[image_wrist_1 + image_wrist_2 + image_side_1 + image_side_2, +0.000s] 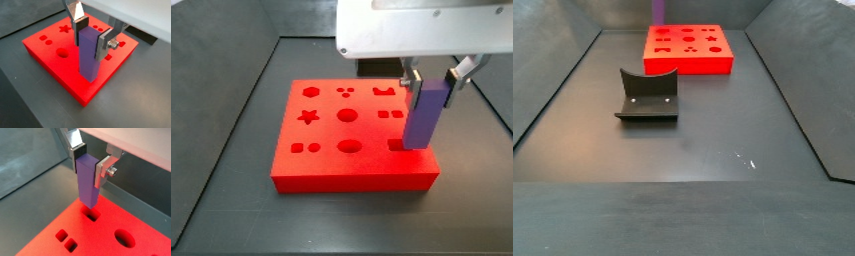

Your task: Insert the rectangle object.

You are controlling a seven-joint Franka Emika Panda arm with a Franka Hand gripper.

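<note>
Above the red block (352, 140), the gripper (92, 159) has its fingers (105, 44) clamped on the bar (425, 115); keep it vertical, square its tip to the rectangular hole (91, 216), then lower slowly.

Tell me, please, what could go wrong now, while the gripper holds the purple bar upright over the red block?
1. The gripper holds the rectangle object only near its top, so contact could tilt it.
2. Its lower end sits at a hole in the red block; if misaligned, it may catch the rim and jam.
3. Pushing then could shift the block.
</note>
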